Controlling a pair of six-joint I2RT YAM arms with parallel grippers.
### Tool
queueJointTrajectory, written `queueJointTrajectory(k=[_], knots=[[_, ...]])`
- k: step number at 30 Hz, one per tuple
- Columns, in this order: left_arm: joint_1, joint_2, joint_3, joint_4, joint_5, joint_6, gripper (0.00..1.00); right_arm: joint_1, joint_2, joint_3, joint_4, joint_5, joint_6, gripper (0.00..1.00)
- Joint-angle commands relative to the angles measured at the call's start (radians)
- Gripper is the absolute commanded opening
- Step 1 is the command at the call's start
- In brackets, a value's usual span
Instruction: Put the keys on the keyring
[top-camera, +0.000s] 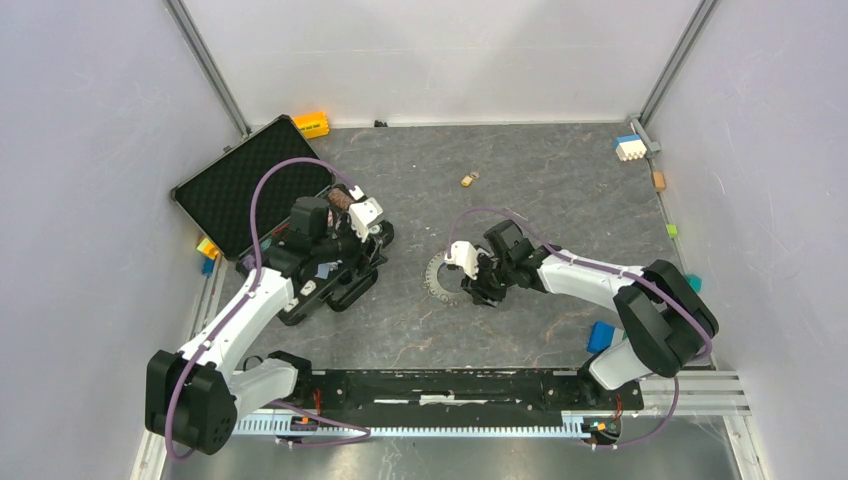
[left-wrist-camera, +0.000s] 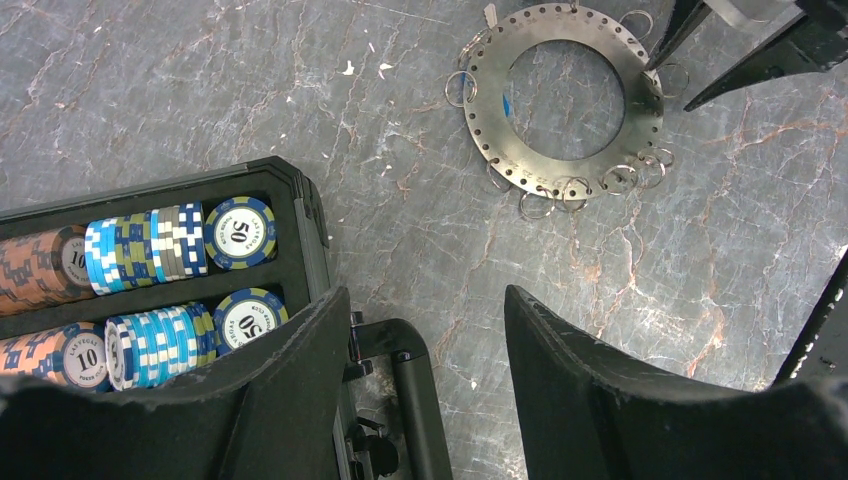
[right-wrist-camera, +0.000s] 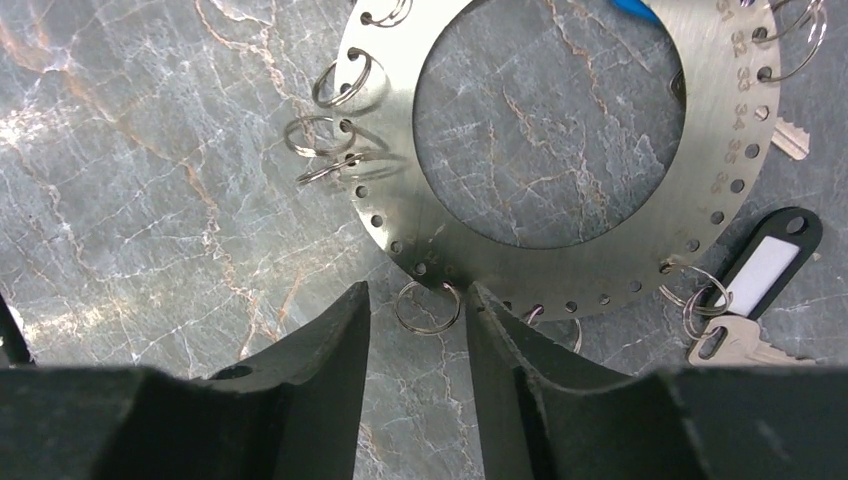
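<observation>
On the grey marbled table (top-camera: 560, 200), the open black foam-lined case (top-camera: 235, 185) with its rows of poker chips (left-wrist-camera: 240, 232) sits at the left. The left gripper (left-wrist-camera: 425, 300) hangs over the case's right edge, its fingers spread with nothing between them, well apart from the work. The right gripper (right-wrist-camera: 417, 292) is at the table's middle, low over the right rim of the flat round steel disc (right-wrist-camera: 560, 278) that is pierced with numbered holes. Its jaws stand apart and pinch nothing. They straddle one small wire split ring (right-wrist-camera: 427, 330) that hangs from a rim hole and lies flat on the table. A silver key (right-wrist-camera: 735, 340) with a black plastic tag (right-wrist-camera: 765, 262) rests just beyond the disc's edge on the far side of the fingers, seemingly hooked to similar rings. Another key's blade (right-wrist-camera: 790, 140) pokes out further left. The step in hand looks like taking hold of that split ring so a key can be threaded on. The ring sits nearer one finger than the other, so the jaws should be centred before closing. The tips need to be low enough to catch the thin wire but clear of the disc's edge, or the disc is likely to skate. Close slowly and lift only slightly, since the ring is tethered to the disc.
</observation>
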Motion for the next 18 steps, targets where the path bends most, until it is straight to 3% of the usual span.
queueJointTrajectory(k=[1,5,18], knots=[[0.0,-0.011,-0.002,0.029,0.029,0.002,0.66,0.001,0.021,0.038,0.038,0.038,0.045,0.44],[0.0,-0.011,-0.002,0.029,0.029,0.003,0.66,0.001,0.02,0.039,0.041,0.053,0.056,0.39],[0.001,-0.001,0.002,0.035,0.043,0.0,0.66,-0.003,0.002,0.053,0.027,0.091,0.059,0.05]])
